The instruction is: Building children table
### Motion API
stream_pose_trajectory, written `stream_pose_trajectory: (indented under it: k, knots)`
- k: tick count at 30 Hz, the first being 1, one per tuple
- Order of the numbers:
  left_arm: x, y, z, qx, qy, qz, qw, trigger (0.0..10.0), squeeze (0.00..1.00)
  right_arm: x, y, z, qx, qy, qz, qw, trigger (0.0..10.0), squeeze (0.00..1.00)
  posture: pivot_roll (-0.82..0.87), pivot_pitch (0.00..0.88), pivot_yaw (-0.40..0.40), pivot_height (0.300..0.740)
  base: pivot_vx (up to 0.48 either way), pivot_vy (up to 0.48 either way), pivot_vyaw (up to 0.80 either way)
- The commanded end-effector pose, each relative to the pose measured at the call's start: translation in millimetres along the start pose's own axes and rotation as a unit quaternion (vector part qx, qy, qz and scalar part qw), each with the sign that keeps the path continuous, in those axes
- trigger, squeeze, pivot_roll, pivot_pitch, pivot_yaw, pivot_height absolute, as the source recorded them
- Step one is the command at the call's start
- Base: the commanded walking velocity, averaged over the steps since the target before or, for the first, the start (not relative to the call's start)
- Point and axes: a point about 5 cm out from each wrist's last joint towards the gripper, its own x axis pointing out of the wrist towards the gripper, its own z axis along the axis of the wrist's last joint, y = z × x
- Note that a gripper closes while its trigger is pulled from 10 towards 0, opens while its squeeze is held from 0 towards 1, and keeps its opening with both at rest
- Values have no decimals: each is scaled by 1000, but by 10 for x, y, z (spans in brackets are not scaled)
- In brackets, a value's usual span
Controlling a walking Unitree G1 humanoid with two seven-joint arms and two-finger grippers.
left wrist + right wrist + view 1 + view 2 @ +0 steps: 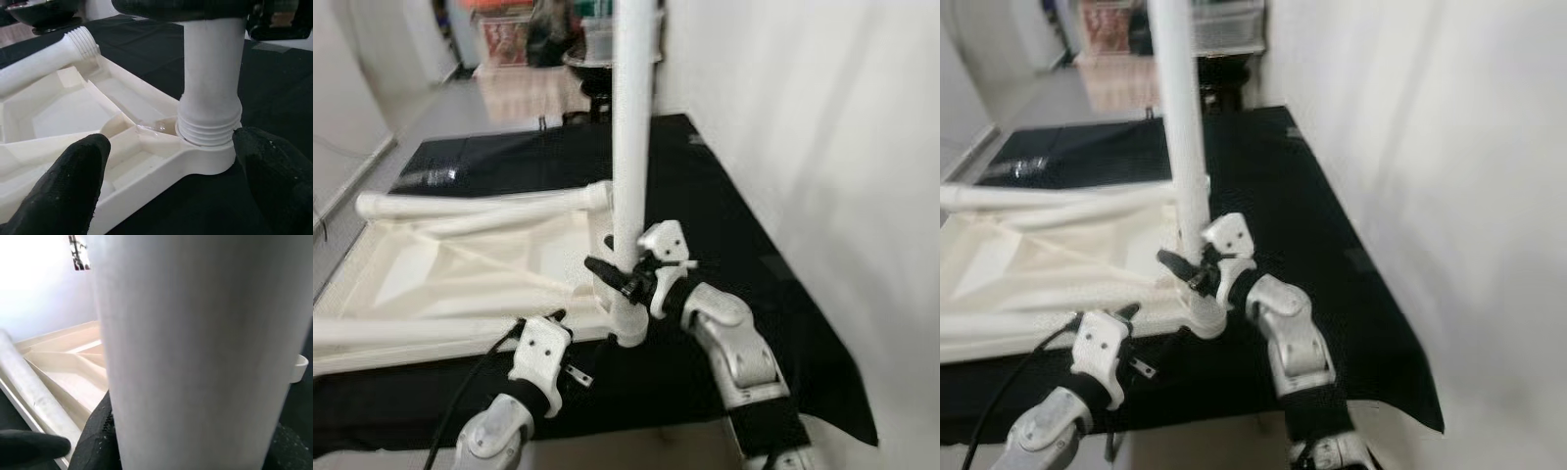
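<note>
At lower left the left gripper [570, 372] waits open beside the upturned tabletop [460, 269], while at centre the right gripper [619, 274] clamps the upright table leg [631, 127], which may cross-thread if tilted.

Table top [460, 269]: cream-white plastic, plain, underside ribs same colour, slightly yellower in the recessed panels. Upright leg [631, 137]: plain white, matte, no markings; threaded end [209, 128] same white. Loose leg [480, 204] lying on the top: white, a little greyer in shade. Mat [724, 245] beneath: solid black, unpatterned, faint grey sheen near its far edge. Wall [822, 127]: flat off-white. Floor [524, 93] beyond the mat: pale, glossy. Right gripper [622, 277]: black fingers, white housing, silver arm behind. Left gripper [171, 181]: black fingers [68, 191], textured matte; white housing, black cable [470, 382] trailing.
</note>
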Motion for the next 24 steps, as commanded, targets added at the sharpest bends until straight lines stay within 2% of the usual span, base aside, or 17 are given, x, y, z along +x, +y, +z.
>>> stream_pose_trajectory:
  k: [1, 8, 9, 10, 13, 14, 16, 17, 18, 19, 20, 21, 22, 23, 24]
  knots:
    - [-7, 16, -26, 4, 7, 0, 1000, 10000, 0, -39, -50, -333, 18, 78, -15, 997, 0, 0, -10, 66, 46, 740, 0, 0, 0]
    - [-9, 20, -23, 8, 5, 8, 1000, 10000, 0, -2, -84, -281, 17, 74, -17, 997, 0, 0, -12, 60, 48, 740, 0, 0, 0]
    - [-3, 22, -21, 8, 4, 10, 1000, 10000, 0, 13, -107, -224, 12, 68, -15, 997, 10000, 584, -12, 58, 46, 740, 0, 0, 0]
    - [4, 23, -20, 7, 4, 10, 1000, 10000, 0, 42, -149, -142, 13, 56, -2, 998, 10000, 1000, -13, 58, 45, 740, 0, 0, 0]
    - [9, 23, -20, 6, 4, 9, 1000, 10000, 0, 40, -149, -70, 15, 51, -4, 999, 10000, 1000, -13, 58, 45, 740, 0, 0, 0]
    - [16, 22, -20, 5, 4, 8, 1000, 10000, 0, 54, -156, 13, 17, 41, 14, 999, 10000, 1000, -13, 55, 44, 740, 0, 0, 0]
    - [31, 22, -24, 4, 4, 7, 1000, 10000, 0, 72, -158, 201, 1, 17, 98, 995, 10000, 1000, -10, 54, 41, 740, 0, 0, 0]
    - [35, 22, -26, 4, 4, 7, 1000, 10000, 0, 74, -169, 280, -4, 5, 153, 988, 10000, 1000, -11, 53, 39, 740, 0, 0, 0]
    - [35, 22, -26, 4, 4, 7, 1000, 10000, 0, 74, -169, 280, -4, 5, 153, 988, 10000, 1000, -11, 53, 39, 740, 0, 0, 0]
    - [36, 21, -27, 4, 3, 8, 1000, 10000, 0, 71, -177, 323, -7, -1, 185, 983, 10000, 1000, -11, 53, 39, 740, 0, 0, 0]
    - [42, 20, -28, 4, 3, 8, 1000, 10000, 0, 47, -175, 364, -26, -12, 238, 971, 10000, 1000, -8, 48, 36, 740, 0, 0, 0]
    - [47, 16, -29, 4, 3, 8, 1000, 10000, 0, 8, -168, 404, -38, -22, 307, 951, 10000, 380, -4, 47, 35, 740, 0, 0, 0]
    - [47, 16, -29, 4, 3, 8, 1000, 10000, 0, 8, -168, 404, -38, -22, 307, 951, 10000, 380, -4, 47, 35, 740, 0, 0, 0]
    - [52, 13, -29, 4, 3, 7, 1000, 10000, 0, -18, -171, 428, -43, -27, 351, 935, 10000, 0, -3, 45, 34, 740, 0, 0, 0]
    - [55, 9, -27, 4, 2, 7, 1000, 10000, 0, 4, -220, 446, -35, -24, 376, 926, 10000, 0, 0, 45, 34, 740, 0, 0, 0]
